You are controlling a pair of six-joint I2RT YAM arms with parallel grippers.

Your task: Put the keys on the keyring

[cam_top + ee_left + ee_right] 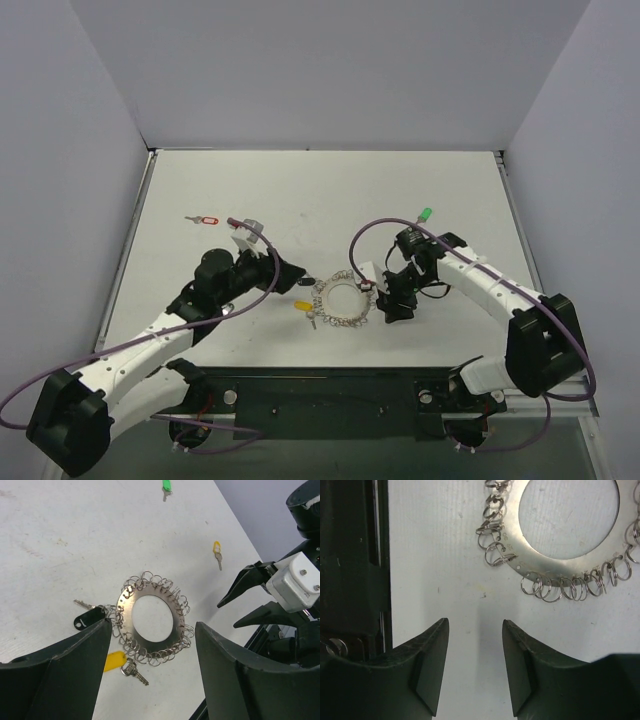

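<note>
The left gripper point(152, 630) stands with its dark jaws wide apart and empty. In the gap between them, at the middle of the left wrist view, lies the keyring point(125, 611), a flat silver metal hoop with a hollow centre and a rim of small wire loops. The right gripper point(475, 625) has its jaws moderately apart over bare white table point(445, 555), holding nothing, with the hoop's edge in the upper right of its view.

A black-headed key point(82, 621) touches the loops at the hoop's left edge, and a yellow-headed key point(115, 661) touches them at the lower left. Both look hooked on, though the pictures do not settle it. A green-headed key point(166, 485) lies at the top edge, and a second yellow-headed key point(217, 550) in the upper right. In the overhead view a red-headed key point(207, 219) lies left of centre, well apart from the hoop.

The task seems to be between keys, with both grippers free. The next move probably calls for one arm to reach a loose key and pinch its plastic head, while the other steadies the hoop so a loop can be threaded.
</note>
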